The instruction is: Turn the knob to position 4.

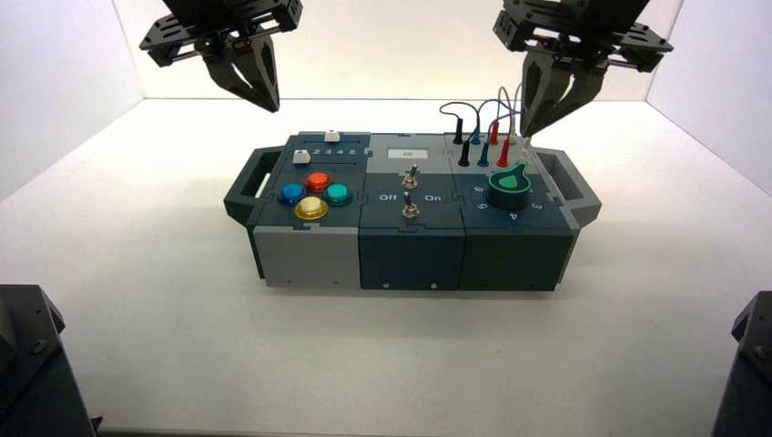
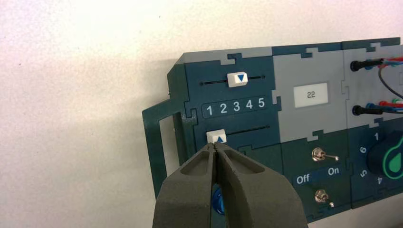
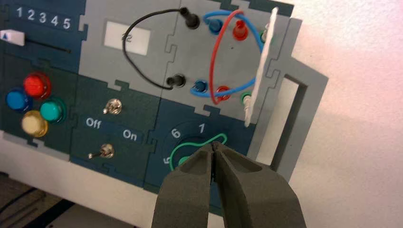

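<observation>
On the left, the idle left gripper point(image 1: 273, 107) hangs in the air on the box's left side, clenched with nothing between its tips. Below it, the box point(image 1: 411, 259) stands on the pale surface point(image 1: 364, 364), a handle point(image 1: 248, 187) at its left end. The left section carries two white sliders: the far one point(image 2: 237, 79) sits partway along its slot, the near one point(image 2: 216, 136) at the end by the 1. In front of them are the round buttons: blue point(image 1: 292, 193), red point(image 1: 319, 182), yellow point(image 1: 310, 208) and green point(image 1: 337, 194). The middle section has a small display point(image 2: 311, 95) reading 22 at the back, then two metal toggle switches point(image 1: 410, 181) around the Off and On lettering. At the back of the right section, black, blue, red and white wires point(image 3: 213, 57) run between the sockets. In front of them is the black knob point(image 1: 508, 193) with its green pointer, whose narrow end lies past the 1, on the side away from the 6; the white 4 point(image 1: 513, 217) is on the dial's front side, away from that narrow end. The right gripper point(image 1: 526, 135) is clenched too, grasping nothing, above the box's right section near the knob and apart from it. Another handle point(image 1: 566, 187) closes off the right end.
</observation>
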You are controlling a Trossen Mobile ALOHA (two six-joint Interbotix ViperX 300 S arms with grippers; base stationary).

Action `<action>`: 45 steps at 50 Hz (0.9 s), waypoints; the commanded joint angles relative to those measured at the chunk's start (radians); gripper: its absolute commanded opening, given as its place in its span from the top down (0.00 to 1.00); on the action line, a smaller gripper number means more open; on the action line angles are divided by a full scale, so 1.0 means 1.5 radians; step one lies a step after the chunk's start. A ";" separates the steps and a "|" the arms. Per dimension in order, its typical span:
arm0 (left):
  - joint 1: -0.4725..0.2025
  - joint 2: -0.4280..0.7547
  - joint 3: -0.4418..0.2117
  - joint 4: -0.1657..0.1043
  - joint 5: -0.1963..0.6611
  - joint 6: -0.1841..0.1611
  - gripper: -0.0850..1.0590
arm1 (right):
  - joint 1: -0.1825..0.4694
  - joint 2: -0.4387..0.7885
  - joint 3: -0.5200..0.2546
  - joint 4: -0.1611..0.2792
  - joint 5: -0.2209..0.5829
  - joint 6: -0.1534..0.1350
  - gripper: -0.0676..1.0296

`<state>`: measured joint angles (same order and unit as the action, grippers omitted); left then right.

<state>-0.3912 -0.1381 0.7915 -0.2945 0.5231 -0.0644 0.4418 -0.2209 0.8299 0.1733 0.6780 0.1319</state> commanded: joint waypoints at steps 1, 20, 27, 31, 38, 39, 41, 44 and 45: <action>-0.001 -0.013 -0.006 -0.001 -0.002 -0.003 0.95 | 0.013 -0.019 -0.001 0.009 -0.004 0.001 0.96; -0.001 -0.013 -0.009 -0.001 -0.003 -0.003 0.95 | 0.015 0.043 -0.011 0.009 -0.018 -0.009 0.96; -0.001 -0.013 -0.006 0.000 -0.003 -0.003 0.95 | 0.016 0.073 -0.017 0.009 -0.033 -0.009 0.96; -0.001 -0.013 -0.004 -0.001 -0.003 -0.002 0.95 | 0.016 0.081 -0.021 0.009 -0.043 -0.010 0.96; -0.001 -0.013 -0.003 0.000 -0.003 -0.001 0.95 | 0.016 0.087 -0.036 0.009 -0.040 -0.012 0.96; -0.001 -0.013 -0.003 0.000 -0.003 -0.001 0.95 | 0.016 0.088 -0.038 0.009 -0.040 -0.013 0.96; -0.001 -0.013 -0.004 -0.001 -0.003 -0.001 0.95 | 0.016 0.089 -0.042 0.009 -0.039 -0.013 0.96; -0.001 -0.013 -0.005 0.000 -0.003 -0.001 0.95 | 0.016 0.091 -0.044 0.009 -0.038 -0.013 0.96; -0.001 -0.013 -0.005 0.000 -0.003 -0.001 0.95 | 0.016 0.092 -0.045 0.008 -0.038 -0.013 0.96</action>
<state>-0.3912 -0.1365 0.7977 -0.2945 0.5231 -0.0644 0.4602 -0.0767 0.7900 0.1841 0.6228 0.1150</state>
